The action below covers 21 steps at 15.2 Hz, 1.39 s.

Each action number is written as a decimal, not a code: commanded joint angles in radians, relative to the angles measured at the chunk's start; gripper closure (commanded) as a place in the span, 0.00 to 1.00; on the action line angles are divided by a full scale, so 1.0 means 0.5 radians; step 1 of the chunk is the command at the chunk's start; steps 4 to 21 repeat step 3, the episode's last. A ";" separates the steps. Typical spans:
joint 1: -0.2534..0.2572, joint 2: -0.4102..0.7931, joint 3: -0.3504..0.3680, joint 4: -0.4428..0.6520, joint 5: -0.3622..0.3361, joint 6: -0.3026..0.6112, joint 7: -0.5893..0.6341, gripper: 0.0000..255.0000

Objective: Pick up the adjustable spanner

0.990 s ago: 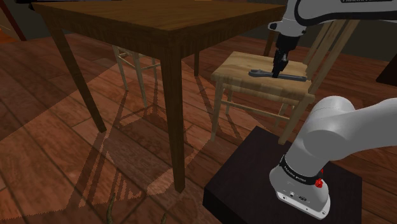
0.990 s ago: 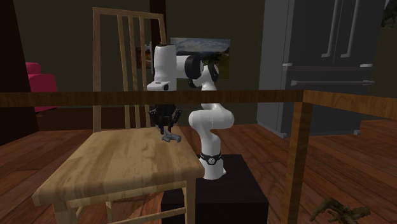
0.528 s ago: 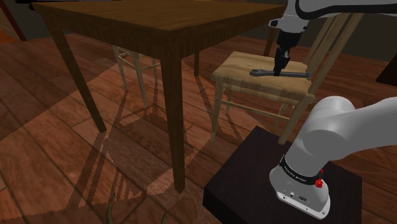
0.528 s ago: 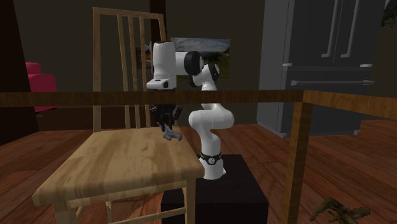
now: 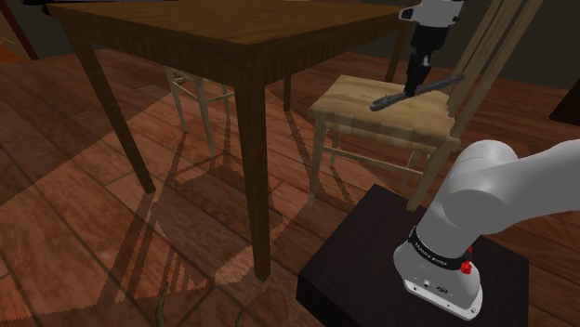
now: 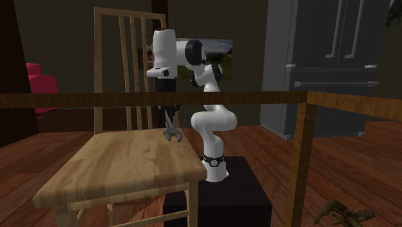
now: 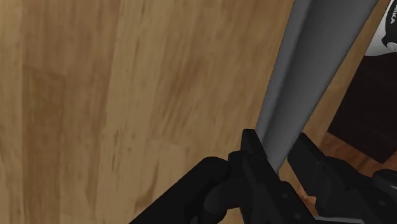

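Clasping spanner, end effector above chair seat.

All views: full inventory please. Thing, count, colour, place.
adjustable spanner: 1, dark grey, tilted over the chair seat, head end lowest
chair: 1, light wood, between table and stand
second chair: 1, pale wood, behind the table, mostly hidden
table: 1, dark wood, shoulder view's upper left
fridge: 1, grey, second exterior view's right background
picture: 1, on the wall behind the arm
pink object: 1, second exterior view's left edge
branch-like object: 1, brown, on the floor, lower right
stand: 1, black box
arm: 1, white
gripper: 1, black, clasping the spanner's handle
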 commanded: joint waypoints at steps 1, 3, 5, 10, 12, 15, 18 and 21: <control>0.002 0.015 0.004 0.078 0.014 -0.042 -0.006 1.00; 0.001 0.016 0.006 0.082 0.015 -0.045 -0.007 1.00; 0.001 0.016 0.006 0.082 0.015 -0.045 -0.007 1.00; 0.001 0.016 0.006 0.082 0.015 -0.045 -0.007 1.00; 0.001 0.016 0.006 0.082 0.015 -0.045 -0.007 1.00; 0.001 0.016 0.006 0.082 0.015 -0.045 -0.007 1.00; 0.001 0.016 0.006 0.082 0.015 -0.045 -0.007 1.00; 0.001 0.016 0.006 0.082 0.015 -0.045 -0.007 1.00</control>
